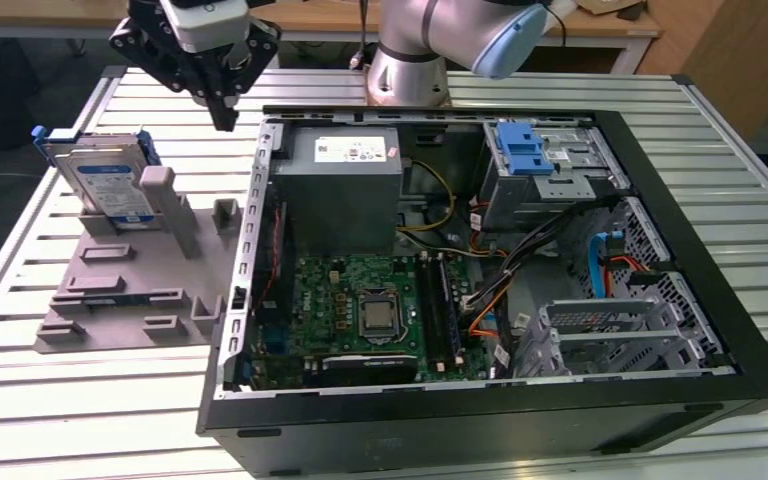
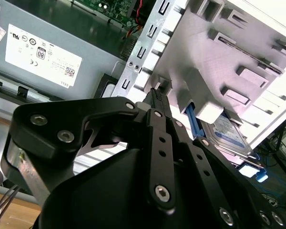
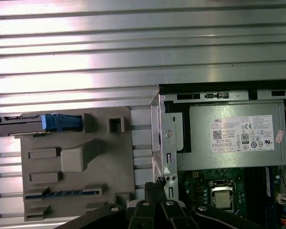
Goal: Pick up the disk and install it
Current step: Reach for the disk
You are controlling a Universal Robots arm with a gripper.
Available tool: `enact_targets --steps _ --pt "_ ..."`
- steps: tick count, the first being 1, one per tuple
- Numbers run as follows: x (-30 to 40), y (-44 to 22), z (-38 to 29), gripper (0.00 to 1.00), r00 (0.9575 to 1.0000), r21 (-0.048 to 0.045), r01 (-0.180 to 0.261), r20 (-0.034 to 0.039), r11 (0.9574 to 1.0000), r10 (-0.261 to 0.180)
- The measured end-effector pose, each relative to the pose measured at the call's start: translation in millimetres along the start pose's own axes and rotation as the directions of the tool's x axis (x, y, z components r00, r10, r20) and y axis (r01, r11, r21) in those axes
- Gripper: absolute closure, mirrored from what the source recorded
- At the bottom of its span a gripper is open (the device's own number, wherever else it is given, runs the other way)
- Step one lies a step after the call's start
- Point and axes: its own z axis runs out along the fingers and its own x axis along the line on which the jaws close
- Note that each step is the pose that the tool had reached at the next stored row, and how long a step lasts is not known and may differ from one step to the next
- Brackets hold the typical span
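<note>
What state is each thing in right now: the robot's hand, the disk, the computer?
hand: shut, holding nothing, raised between the fixture and the case.
disk: standing on edge in the grey fixture, not yet picked up.
case: lying on its side, open, insides showing.

Disk (image 1: 101, 178): silver metal body, smooth glossy white-and-blue label, blue plastic caddy.
Fixture block (image 1: 131, 300): grey matt plastic, faintly grainy.
Table (image 1: 77, 400): ribbed bare-metal slats, satin sheen.
Computer case (image 1: 491, 425): black matt shell, unpainted sheet-metal inner frame.
Gripper (image 1: 228, 122): black matt links, bright metal screw heads.
</note>
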Motion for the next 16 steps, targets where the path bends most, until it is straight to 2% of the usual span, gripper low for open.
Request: enact_targets --steps 16 --pt "4.5 -0.3 0.0 0.89 1.0000 0.0000 0.000 0.0000 1.0000 0.000"
